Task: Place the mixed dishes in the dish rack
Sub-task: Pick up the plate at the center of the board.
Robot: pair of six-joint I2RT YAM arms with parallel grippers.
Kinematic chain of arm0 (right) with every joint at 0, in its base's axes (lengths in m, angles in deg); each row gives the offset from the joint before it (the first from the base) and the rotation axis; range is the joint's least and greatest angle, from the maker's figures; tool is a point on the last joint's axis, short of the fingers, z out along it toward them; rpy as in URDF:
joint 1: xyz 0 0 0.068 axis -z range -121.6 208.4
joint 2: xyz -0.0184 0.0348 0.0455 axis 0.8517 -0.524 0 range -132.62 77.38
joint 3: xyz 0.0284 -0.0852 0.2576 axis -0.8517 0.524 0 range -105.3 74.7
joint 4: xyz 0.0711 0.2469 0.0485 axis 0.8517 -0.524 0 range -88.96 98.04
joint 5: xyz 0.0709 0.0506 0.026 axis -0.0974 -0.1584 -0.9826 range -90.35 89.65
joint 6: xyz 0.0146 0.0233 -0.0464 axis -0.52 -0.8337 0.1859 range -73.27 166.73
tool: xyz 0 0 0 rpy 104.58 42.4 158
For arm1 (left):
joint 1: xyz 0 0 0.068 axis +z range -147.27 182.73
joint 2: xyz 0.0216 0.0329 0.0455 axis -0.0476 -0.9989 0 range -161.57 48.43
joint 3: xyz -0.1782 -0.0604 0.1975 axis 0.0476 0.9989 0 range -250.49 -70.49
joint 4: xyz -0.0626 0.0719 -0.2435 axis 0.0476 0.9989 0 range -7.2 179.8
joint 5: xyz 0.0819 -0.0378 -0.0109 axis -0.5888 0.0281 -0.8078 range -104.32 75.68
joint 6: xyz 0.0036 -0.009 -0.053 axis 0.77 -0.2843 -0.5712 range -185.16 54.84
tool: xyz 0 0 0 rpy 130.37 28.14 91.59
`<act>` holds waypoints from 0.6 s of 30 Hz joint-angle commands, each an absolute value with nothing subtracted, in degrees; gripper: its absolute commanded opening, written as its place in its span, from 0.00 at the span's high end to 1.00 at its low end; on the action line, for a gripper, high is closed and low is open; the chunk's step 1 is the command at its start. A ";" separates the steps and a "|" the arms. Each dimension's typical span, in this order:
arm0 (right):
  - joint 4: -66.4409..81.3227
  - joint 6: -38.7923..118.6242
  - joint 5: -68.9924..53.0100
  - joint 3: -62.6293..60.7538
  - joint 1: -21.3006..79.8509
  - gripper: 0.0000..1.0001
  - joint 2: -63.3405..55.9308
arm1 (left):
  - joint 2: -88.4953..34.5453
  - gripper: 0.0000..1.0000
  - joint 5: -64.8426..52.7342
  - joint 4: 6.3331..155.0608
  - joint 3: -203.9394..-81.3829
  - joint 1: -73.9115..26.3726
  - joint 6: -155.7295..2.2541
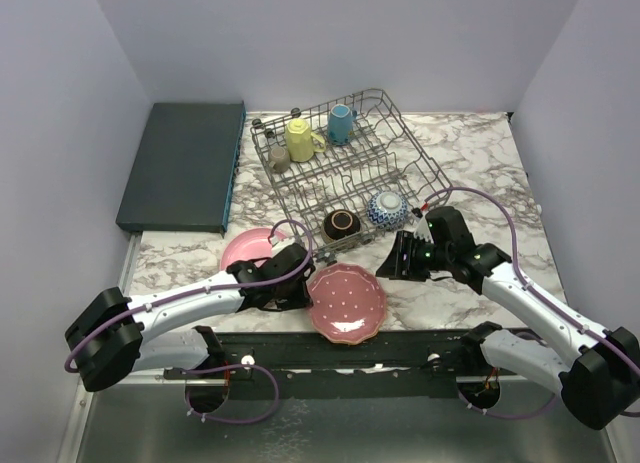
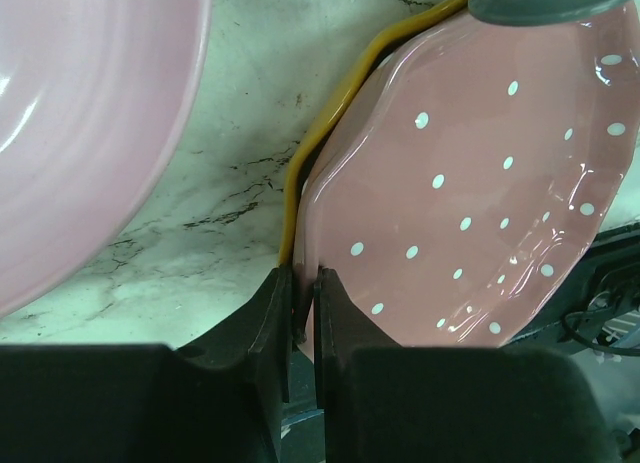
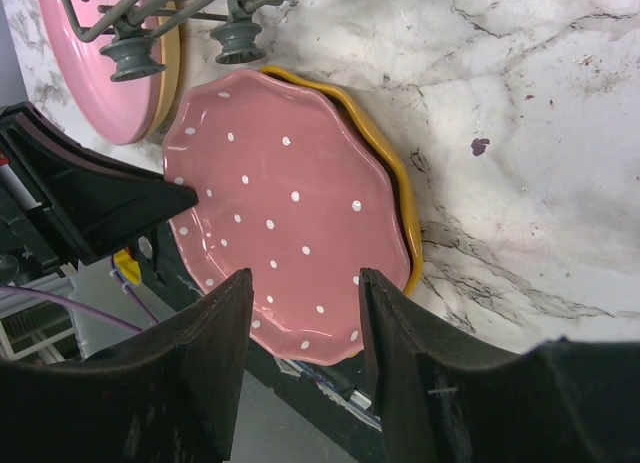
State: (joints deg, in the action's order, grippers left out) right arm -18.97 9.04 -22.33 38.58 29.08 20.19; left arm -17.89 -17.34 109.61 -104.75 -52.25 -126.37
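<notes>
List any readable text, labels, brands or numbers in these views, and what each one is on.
No readable text in any view.
On the dotted plate: white dots only, no lettering.
On the blue-white bowl: painted pattern, too small to show any mark.
On the yellow mug, blue mug and teal slab: no print visible.

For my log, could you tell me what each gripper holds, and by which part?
The left gripper pinches the dotted plate by its rim; the right gripper holds nothing.
</notes>
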 commanded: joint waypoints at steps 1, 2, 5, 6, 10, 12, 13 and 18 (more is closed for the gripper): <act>-18.81 9.09 -22.55 38.80 28.45 0.48 20.78 | -16.36 1.00 -17.65 109.10 -106.26 -52.03 -126.25; -18.91 9.05 -22.47 38.75 28.44 0.48 20.91 | -16.10 1.00 -17.73 109.55 -106.55 -52.03 -126.11; -19.20 9.16 -22.20 38.76 28.47 0.48 21.20 | -15.49 1.00 -18.16 110.88 -107.42 -52.03 -125.73; -19.24 9.16 -22.15 38.85 28.49 0.48 21.23 | -15.23 1.00 -18.33 111.35 -107.78 -52.03 -125.56; -19.47 9.07 -21.92 38.89 28.46 0.48 21.61 | -14.12 1.00 -18.71 112.74 -108.96 -52.03 -125.28; -19.43 9.20 -21.71 38.87 28.45 0.48 21.72 | -13.74 1.00 -18.71 112.96 -109.30 -52.03 -125.36; -19.39 9.19 -21.55 38.96 28.48 0.48 21.73 | -13.55 1.00 -18.63 113.04 -109.43 -52.07 -125.43; -19.25 9.07 -21.55 39.15 28.44 0.48 21.83 | -11.35 1.00 -17.45 113.54 -109.43 -52.03 -125.95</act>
